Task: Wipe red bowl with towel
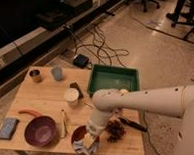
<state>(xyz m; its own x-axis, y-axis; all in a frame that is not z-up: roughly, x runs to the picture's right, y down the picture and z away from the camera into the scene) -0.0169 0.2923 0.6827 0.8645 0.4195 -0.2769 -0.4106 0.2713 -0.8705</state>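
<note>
One white arm (pixel 139 101) is reaching in from the right across the wooden table (pixel 44 99) and bending down toward its front edge. Its gripper (pixel 89 138) is pointing down at an angle into the red bowl (pixel 77 135), and from where I'm standing its fingers are pinching together on the towel (pixel 85 149). That towel is bunching up under the gripper, pale grey-blue. It is lying in the bowl and spilling over the near rim toward the table's edge.

The red bowl is sitting at the front of the table, just right of a larger maroon bowl (pixel 40 130), with a thin wooden stick (pixel 64 123) lying between them. A blue-grey sponge (pixel 7 128) is resting at the front left corner, and an orange, carrot-like thing (pixel 30 112) is lying just behind the maroon bowl. Just right of the gripper a dark, spiky clump (pixel 116 130) is sitting with a black-handled tool (pixel 132 125) beside it.

A white cup (pixel 71 96) is standing mid-table. A metal can (pixel 35 75) and a grey cup (pixel 57 72) are standing toward the back left, and a green tray (pixel 114 78) is taking up the back right. Cables (pixel 100 47) are trailing over the floor behind.
</note>
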